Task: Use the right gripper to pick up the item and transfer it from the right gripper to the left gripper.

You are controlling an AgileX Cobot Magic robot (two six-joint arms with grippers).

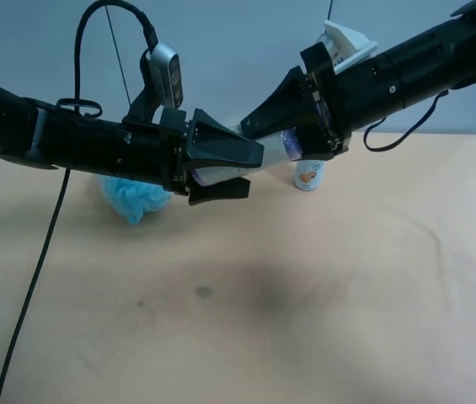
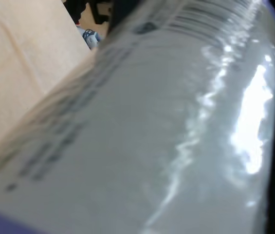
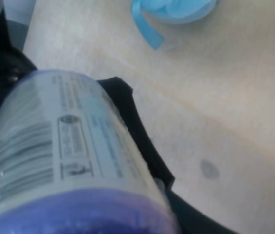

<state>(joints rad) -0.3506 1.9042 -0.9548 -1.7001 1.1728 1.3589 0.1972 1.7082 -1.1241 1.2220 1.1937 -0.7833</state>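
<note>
The item (image 1: 291,144), a cream-white canister with a purple-blue foil top, hangs in mid-air between both arms. The right gripper (image 1: 284,141), on the arm with the white block at the exterior high view's right, is shut on its purple end. The right wrist view shows the item (image 3: 69,156) close up, with one black finger (image 3: 144,146) beside it. The left gripper (image 1: 254,172), on the arm with the grey camera at that view's left, has its jaws closed around the white body. The item (image 2: 152,136) fills the left wrist view.
A fluffy light-blue pouf (image 1: 132,196) lies on the tan table (image 1: 305,303) under the arm with the grey camera, and shows in the right wrist view (image 3: 176,9). A small white bottle (image 1: 309,175) stands behind the grippers. A black cable (image 1: 31,286) trails across the table.
</note>
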